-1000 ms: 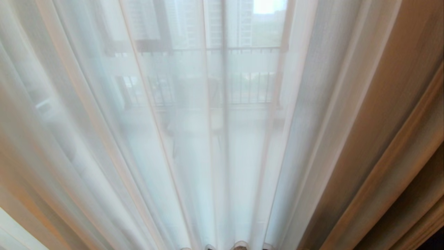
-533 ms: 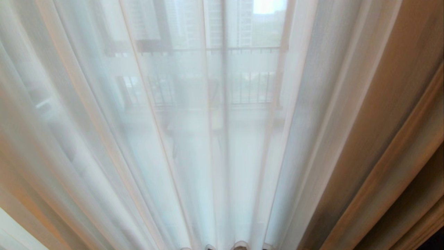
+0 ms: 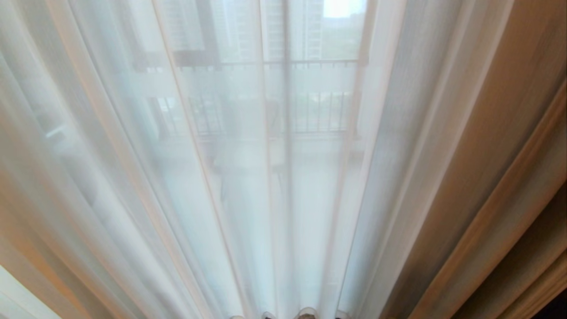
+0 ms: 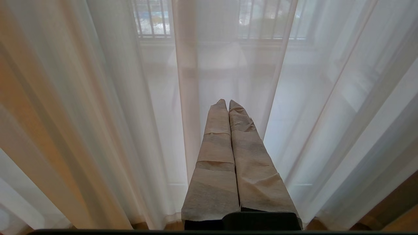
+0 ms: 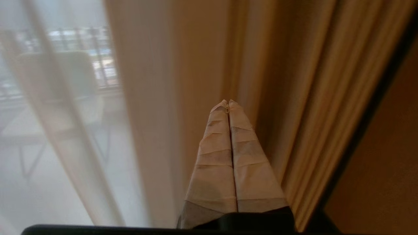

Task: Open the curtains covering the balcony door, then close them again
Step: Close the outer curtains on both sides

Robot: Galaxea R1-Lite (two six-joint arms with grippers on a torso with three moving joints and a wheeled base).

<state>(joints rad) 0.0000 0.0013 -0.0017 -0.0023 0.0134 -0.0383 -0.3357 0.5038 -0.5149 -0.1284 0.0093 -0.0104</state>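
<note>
Head view unchanged: curtains [image 3: 133, 177] hang as before, both tools seemingly clenched, empty.

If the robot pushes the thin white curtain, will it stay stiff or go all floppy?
Probably floppy: the sheer white curtain hangs in soft, loose folds. It likely feels very light, since the balcony railing shows right through it. It may slip off the right gripper, whose fingers are shut and hold nothing.

No writing anywhere that I can read; the curtains [image 3: 465, 146] carry no label, brand or number; nothing legible shows through the sheer fabric either.
</note>
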